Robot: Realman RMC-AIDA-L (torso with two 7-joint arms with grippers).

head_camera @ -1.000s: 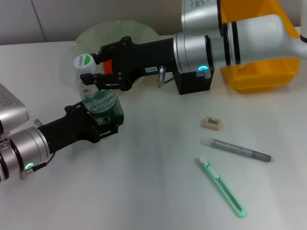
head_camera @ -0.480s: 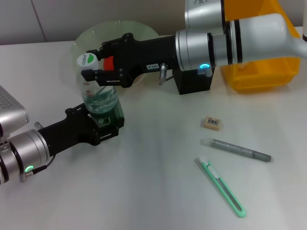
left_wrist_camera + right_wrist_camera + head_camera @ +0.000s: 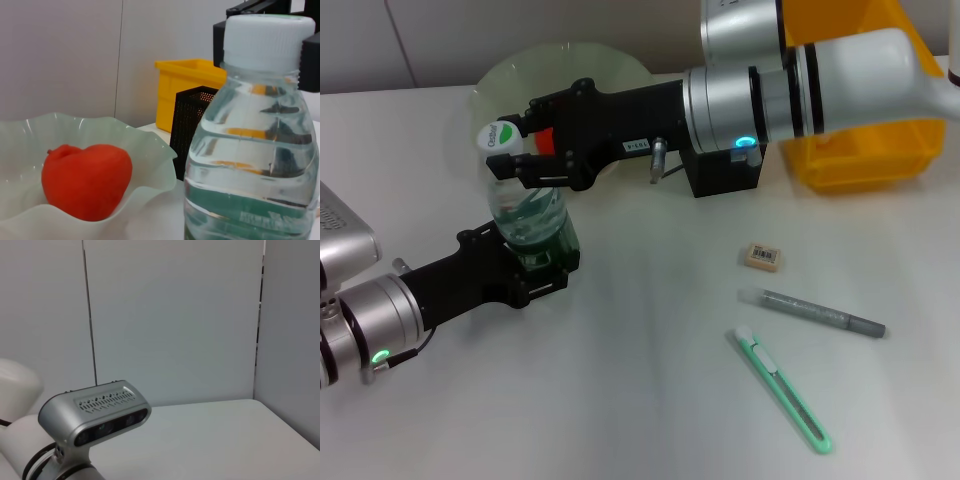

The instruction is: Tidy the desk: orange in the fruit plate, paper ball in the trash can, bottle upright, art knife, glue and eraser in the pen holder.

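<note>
**Both grippers on the bottle near the desk's far left**

While the left gripper (image 3: 542, 262) clamps the lower body of the clear plastic bottle (image 3: 528, 215), its black fingers closed against the ribbed wall, the right gripper (image 3: 525, 152) reaches in from the far right side and has its fingers pinched on the sides of the white screw cap (image 3: 498, 136). The bottle stands roughly upright on the smooth white desk (image 3: 640, 400), just in front of the fruit plate (image 3: 505, 75), a translucent pale-green dish with a wavy, ruffled rim. In the left wrist view a glossy orange-red fruit (image 3: 86, 180) sits inside that plate. Beyond it stand a black mesh pen holder (image 3: 192, 127) and a bright yellow plastic bin (image 3: 865, 150) at the far right corner. Toward the right edge lie a small tan rectangular eraser (image 3: 763, 257), a slim grey glue stick (image 3: 815, 312) and a mint-green art knife (image 3: 782, 389), all apart from each other, flat on the desk.
</note>
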